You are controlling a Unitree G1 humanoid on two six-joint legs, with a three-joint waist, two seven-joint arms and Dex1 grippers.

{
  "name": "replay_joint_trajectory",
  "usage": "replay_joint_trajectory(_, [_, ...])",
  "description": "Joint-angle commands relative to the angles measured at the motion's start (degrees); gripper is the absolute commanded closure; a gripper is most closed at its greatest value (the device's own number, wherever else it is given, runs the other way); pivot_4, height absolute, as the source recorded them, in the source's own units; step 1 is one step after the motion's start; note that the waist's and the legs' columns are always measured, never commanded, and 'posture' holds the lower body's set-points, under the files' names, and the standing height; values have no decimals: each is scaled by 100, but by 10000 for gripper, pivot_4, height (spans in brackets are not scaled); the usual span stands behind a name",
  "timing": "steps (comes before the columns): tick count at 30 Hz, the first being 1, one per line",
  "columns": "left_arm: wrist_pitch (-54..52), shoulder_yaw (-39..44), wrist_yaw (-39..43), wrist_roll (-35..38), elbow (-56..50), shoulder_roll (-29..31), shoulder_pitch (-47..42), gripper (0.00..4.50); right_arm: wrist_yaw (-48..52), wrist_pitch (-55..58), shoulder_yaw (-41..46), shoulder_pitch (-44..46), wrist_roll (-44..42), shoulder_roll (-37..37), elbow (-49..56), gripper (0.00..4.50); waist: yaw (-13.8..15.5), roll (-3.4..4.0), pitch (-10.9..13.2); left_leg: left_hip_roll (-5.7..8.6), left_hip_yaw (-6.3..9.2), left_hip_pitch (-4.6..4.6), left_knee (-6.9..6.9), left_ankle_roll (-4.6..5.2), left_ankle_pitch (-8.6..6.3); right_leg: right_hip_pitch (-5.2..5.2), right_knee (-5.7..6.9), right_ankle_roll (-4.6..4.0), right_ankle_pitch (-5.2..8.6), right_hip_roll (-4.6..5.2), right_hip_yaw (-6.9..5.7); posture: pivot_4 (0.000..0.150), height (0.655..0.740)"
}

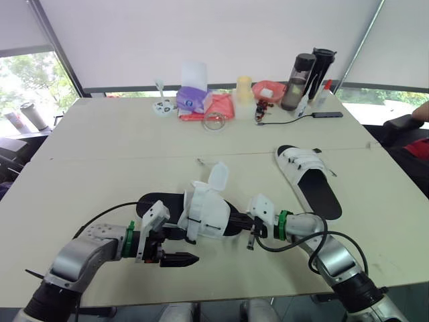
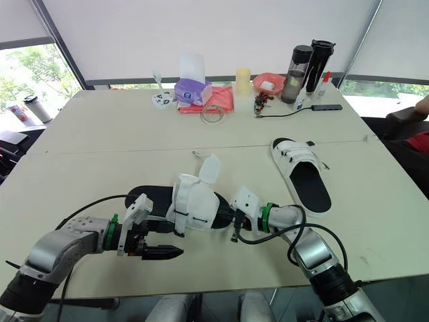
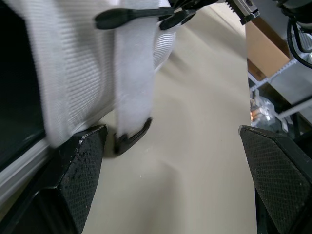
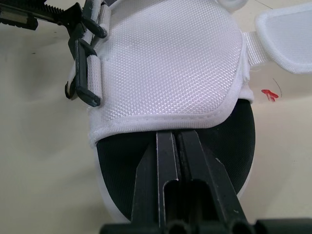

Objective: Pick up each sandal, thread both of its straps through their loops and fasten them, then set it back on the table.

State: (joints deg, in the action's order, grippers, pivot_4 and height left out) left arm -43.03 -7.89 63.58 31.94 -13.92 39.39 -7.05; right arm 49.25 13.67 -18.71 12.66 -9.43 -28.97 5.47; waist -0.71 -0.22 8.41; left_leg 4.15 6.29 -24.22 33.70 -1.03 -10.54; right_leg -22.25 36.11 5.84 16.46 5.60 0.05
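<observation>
A white sandal point(image 1: 201, 215) with loose straps lies on the near tabletop point(image 1: 100, 147), long axis left to right, between the open left pincer point(image 1: 191, 257), just near of its strap loops, and the closed right pincer point(image 1: 250, 241) at its right end.

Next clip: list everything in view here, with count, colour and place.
White-strapped, black-soled sandals: 2; unfastened sandal near edge, second sandal farther right.
Tall dark bottles: 2, far edge.
Purple tissue box: 1, far edge.
Red bowl: 1, beside the bottles.
Yellow cup: 1, far edge.
Beige table: 1, under everything.
Left hand: black, open, beside unfastened sandal.
Right hand: black, shut, at that sandal's other end.
</observation>
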Motion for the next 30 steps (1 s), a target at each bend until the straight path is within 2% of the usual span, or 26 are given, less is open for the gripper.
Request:
replay_joint_trajectory(1, [78,-102,47,31,-58,-66,-113,5585,-20,411,-435,-281,432,-44,-484,45000,1,0,0,0,0,0,0,0,0,0,0,0,0,0,0,1500,7400])
replay_joint_trajectory(2, [78,-103,57,30,-46,-64,-123,8038,-22,412,-435,-276,434,-41,-490,45000,0,-2,-1,0,0,0,0,0,0,-1,0,0,0,0,0,1500,7400])
replay_joint_trajectory(9, [-113,-37,196,187,-84,70,-142,44150,-56,370,-432,-256,460,-12,-518,45000,-25,-2,-1,0,0,-5,-8,0,0,-11,-2,1,0,-1,-2,1500,7400])
replay_joint_trajectory(14, [-361,82,385,482,-409,379,62,44639,-80,337,-439,-255,474,5,-522,45000,-40,-4,0,0,0,-5,-9,0,0,-12,-2,0,0,-1,-2,1500,7400])
replay_joint_trajectory(20, [-758,323,730,1047,-945,1028,731,44639,-83,281,-449,-212,498,24,-618,45000,-41,-3,1,-1,0,0,-37,0,0,-26,-6,-3,2,2,-1,1500,7400])
replay_joint_trajectory(30, [-925,569,1042,1628,-1347,1558,1206,44639,-50,235,-462,-129,518,33,-716,45000,-49,-3,3,-2,-1,2,-47,-1,0,-36,-8,-12,1,6,-1,1500,7400])
